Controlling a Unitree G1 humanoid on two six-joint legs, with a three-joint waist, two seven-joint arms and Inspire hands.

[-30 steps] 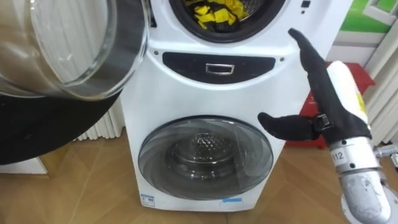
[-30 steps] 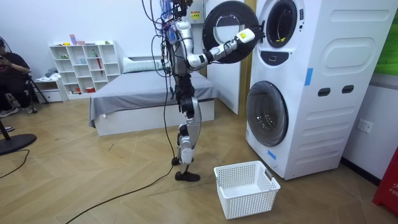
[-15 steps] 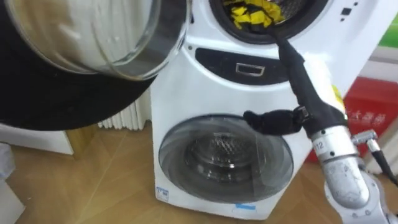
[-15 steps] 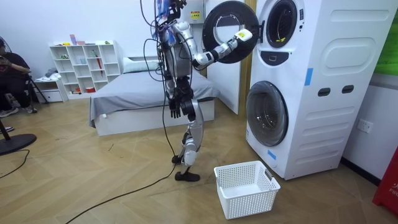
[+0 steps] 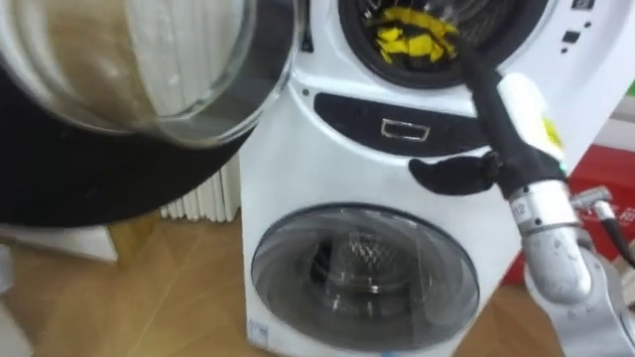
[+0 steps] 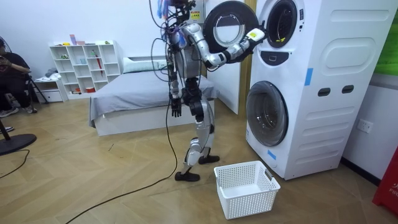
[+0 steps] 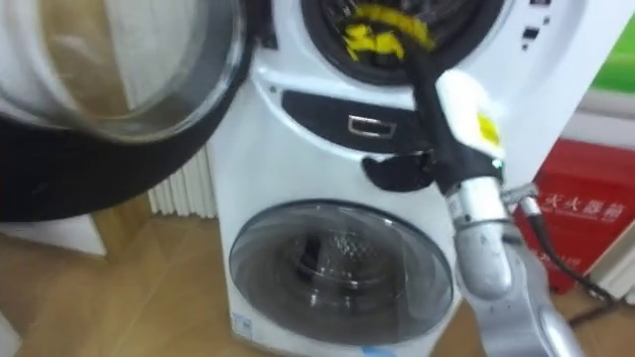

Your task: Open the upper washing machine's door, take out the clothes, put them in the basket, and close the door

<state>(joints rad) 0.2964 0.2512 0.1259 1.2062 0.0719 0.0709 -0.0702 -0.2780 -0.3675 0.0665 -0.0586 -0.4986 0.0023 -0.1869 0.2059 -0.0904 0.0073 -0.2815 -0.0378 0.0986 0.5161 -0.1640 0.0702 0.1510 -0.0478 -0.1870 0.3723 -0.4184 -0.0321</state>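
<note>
Yellow clothes (image 5: 412,40) lie inside the upper drum of the white stacked washing machine (image 5: 288,178), whose round glass door (image 5: 129,69) is swung open to the left. My right hand (image 5: 501,124) is raised in front of the machine. It is open, its straight fingers point up to the drum's lower rim just right of the clothes, and its thumb sticks out to the left. It holds nothing. In the room view I stand close to the machine with my right hand (image 6: 255,34) at the upper opening. My left hand (image 6: 176,111) hangs by my hip.
The lower drum's door (image 5: 362,268) is shut. A white laundry basket (image 6: 245,186) stands on the wood floor in front of the machine. A white radiator (image 5: 203,198) is behind the open door, and a red object (image 5: 595,169) is to the machine's right.
I have stepped closer to the machine, so the eye views have shifted. My right hand has moved forward at about the same height, closer to the upper drum.
</note>
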